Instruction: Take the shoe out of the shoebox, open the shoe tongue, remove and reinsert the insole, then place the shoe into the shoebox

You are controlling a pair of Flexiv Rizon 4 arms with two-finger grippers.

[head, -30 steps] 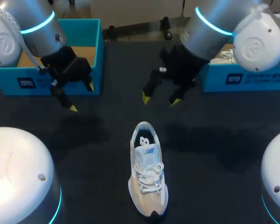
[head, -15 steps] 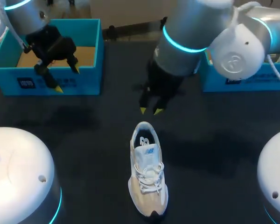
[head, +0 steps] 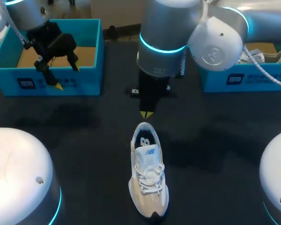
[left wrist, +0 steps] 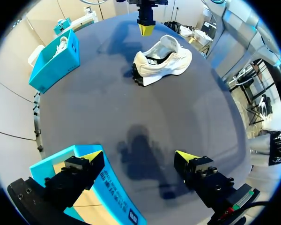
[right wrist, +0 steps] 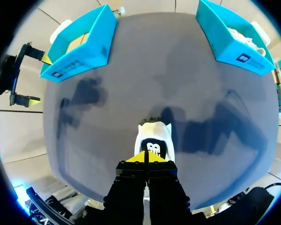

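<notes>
The white sneaker (head: 148, 173) stood upright on its sole on the dark table (head: 215, 140), outside both boxes. Its toe pointed toward the robot and its heel toward the far side. The laces looked tied and the tongue lay flat over the opening.

The right gripper (head: 146, 114) hung just behind the heel of the sneaker, pointing down. Its two yellow tips were pressed together with nothing between them. In the right wrist view the closed tips (right wrist: 145, 157) sat directly over the heel opening of the sneaker (right wrist: 153, 140). No contact with the shoe could be seen.

The left gripper (head: 68, 78) was well apart from the sneaker, over the front wall of the left shoebox (head: 91, 51). Its fingers were spread wide and it held nothing. In the left wrist view one finger (left wrist: 91, 155) was above the inside of this box (left wrist: 110, 187) and the other above the bare table.

The right shoebox (head: 253, 77) stood at the far right of the table, and a second shoe (head: 264, 56) lay inside it.
</notes>
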